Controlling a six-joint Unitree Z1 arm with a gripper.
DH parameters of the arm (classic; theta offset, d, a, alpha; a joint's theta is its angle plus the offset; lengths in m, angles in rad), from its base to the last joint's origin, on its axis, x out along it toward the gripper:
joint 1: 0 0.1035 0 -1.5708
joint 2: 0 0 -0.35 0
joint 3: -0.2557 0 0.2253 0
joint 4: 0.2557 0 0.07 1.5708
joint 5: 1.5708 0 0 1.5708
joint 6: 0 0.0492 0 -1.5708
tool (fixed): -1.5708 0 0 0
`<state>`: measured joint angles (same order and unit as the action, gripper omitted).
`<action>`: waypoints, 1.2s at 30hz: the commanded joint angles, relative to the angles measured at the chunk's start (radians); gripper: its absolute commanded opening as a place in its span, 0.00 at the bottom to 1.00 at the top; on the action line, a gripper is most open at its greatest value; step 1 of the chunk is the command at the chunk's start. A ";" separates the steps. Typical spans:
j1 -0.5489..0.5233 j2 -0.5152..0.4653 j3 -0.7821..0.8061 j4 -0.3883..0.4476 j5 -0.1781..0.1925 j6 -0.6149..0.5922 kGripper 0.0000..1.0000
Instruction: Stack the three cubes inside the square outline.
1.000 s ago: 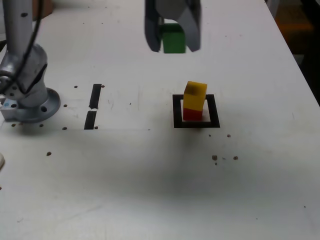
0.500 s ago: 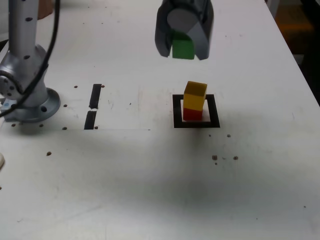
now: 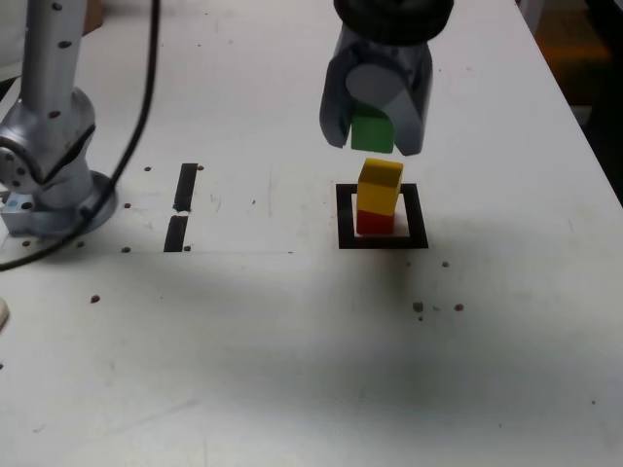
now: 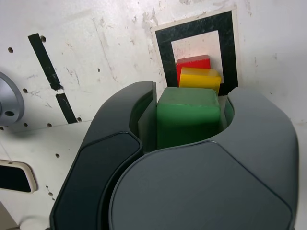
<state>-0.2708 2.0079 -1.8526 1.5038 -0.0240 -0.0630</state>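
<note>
My gripper is shut on the green cube, which hangs just above the stack. Below it the yellow cube sits on the red cube inside the black square outline. A small gap separates the green cube from the yellow one. In the wrist view the green cube fills the space between my grey fingers, with the yellow cube and red cube beyond it inside the square outline.
Two short black tape strips lie on the white table at the exterior view's left. The arm's metal base stands further left, with a cable hanging by it. Small dark holes dot the table.
My gripper has carried the green cube down and toward the exterior view's right, from the table's far side to just over the yellow cube.
</note>
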 commanded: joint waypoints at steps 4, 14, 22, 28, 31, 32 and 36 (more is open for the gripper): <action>0.000 0.013 0.004 -0.006 -0.010 -0.001 0.11; 0.001 0.038 0.018 -0.043 -0.016 -0.002 0.12; 0.004 0.048 0.035 -0.068 -0.014 -0.008 0.15; 0.006 0.049 0.039 -0.066 -0.003 -0.018 0.17; 0.008 0.050 0.042 -0.066 -0.003 -0.020 0.19; 0.008 0.051 0.043 -0.066 -0.002 -0.020 0.20; 0.009 0.058 0.042 -0.066 -0.002 -0.020 0.24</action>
<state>-0.2641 2.0606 -1.8111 1.4370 -0.0281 -0.0820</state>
